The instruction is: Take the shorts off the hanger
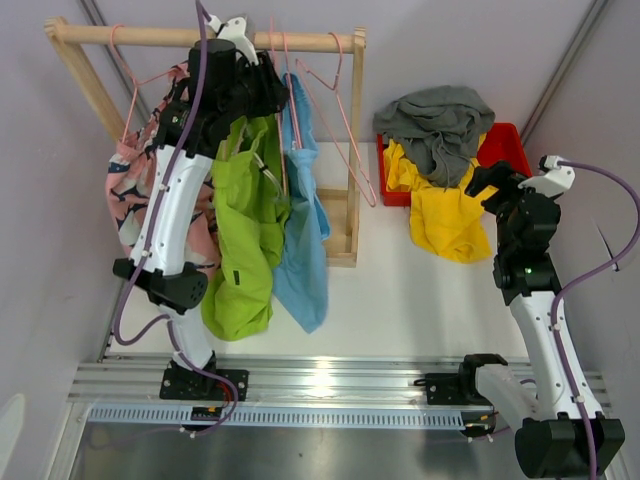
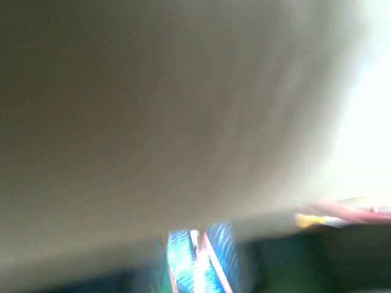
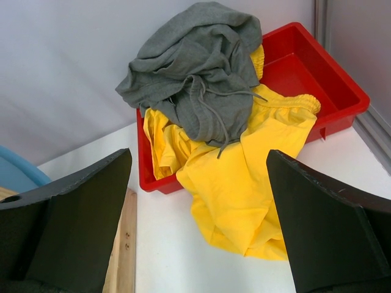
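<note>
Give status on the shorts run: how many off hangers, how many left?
Done: two of five. The grey shorts and yellow shorts lie piled in and over the red bin. In hand: the left arm is up at the rail by the lime green shorts; whether it grips them is hidden. The right hand is open, empty. Left: lime green, light blue shorts and pink patterned shorts hang there.

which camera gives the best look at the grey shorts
The right wrist view: the grey shorts sit close and sharp, drawstring visible, heaped on the yellow shorts in the red bin. The top view shows them smaller. The left wrist view is only blur.
</note>
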You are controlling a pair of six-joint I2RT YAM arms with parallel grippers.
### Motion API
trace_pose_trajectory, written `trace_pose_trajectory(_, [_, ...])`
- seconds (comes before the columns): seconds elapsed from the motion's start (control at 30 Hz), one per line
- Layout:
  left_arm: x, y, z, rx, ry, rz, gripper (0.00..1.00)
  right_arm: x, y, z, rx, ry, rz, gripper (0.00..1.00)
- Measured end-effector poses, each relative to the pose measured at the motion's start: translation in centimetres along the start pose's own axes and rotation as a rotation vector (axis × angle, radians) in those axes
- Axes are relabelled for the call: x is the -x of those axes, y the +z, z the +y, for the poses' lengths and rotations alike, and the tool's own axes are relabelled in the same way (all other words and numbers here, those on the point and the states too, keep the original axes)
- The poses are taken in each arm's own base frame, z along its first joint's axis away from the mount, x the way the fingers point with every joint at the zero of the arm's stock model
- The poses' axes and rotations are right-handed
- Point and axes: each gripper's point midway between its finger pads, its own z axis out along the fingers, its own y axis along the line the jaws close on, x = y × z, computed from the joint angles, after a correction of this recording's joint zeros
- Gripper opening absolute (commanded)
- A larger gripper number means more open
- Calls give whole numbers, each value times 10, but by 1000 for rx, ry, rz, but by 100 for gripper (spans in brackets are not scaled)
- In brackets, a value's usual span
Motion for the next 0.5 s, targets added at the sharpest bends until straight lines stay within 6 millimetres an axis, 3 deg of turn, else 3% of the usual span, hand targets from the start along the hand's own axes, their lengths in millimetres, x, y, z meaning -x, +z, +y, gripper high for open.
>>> trace_pose_trajectory(0.1, [-6,-10,1,7,8,15,99,1,-1,1,4,1,-2,100])
trace_pose_trajectory(0.33, [-36,-79,13,68,6,70,99,6,-7,3,16,18,-16,100])
trace_pose_trajectory(0.5, [-11,-141,0,25,0,-44,95,9,-11,6,34,34,-25,99])
